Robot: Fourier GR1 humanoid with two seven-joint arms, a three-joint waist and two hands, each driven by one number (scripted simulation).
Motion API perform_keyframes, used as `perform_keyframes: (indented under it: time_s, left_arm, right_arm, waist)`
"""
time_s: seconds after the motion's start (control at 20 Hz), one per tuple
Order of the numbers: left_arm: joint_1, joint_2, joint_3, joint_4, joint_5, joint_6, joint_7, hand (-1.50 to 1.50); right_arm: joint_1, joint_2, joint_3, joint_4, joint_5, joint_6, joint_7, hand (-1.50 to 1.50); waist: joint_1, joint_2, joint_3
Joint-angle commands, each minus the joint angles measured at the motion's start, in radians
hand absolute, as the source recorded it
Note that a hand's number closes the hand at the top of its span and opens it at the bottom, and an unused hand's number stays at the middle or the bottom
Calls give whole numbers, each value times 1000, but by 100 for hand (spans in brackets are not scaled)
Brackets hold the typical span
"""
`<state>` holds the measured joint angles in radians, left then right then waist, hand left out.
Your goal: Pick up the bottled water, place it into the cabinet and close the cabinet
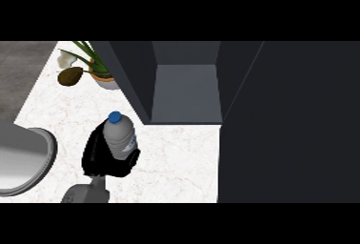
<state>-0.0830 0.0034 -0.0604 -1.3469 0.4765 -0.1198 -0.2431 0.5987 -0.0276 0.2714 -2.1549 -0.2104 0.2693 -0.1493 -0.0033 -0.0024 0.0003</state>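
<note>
Black left hand (103, 162) is curled round the bottled water (120, 136), held upright just left of the open cabinet (186, 93). Better to hold it upright and carry it past the cabinet's side wall, then inside.

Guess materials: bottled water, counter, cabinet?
Bottled water: likely clear plastic, with a translucent pale body and a blue cap. Counter: looks like white marble or stone, with faint veining. Cabinet: matte dark grey panels with no grain; painted wood or laminate, can't tell.
</note>
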Motion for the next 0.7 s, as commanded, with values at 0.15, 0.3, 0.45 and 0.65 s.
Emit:
perform_keyframes:
  time_s: [0.15, 0.3, 0.45, 0.65]
  left_arm:
    - [-196, -3, -102, -20, -19, 252, 69, 150]
    - [-240, -3, -174, -58, -31, 370, 111, 150]
    - [-420, -3, -179, 127, -13, 421, 87, 150]
    - [-476, -3, -199, 143, -99, 493, 85, 150]
  right_arm:
    - [-69, -34, -99, 76, -83, 35, -35, -150]
    - [67, -49, -23, -43, -46, 38, -30, -150]
    - [-46, 23, 38, -8, 2, -50, 41, -150]
    - [11, -16, 22, 25, -5, 9, -46, -150]
  waist:
    - [-5, 3, 0]
    - [-11, 0, 0]
    - [-16, 5, -1]
    - [-14, 2, 0]
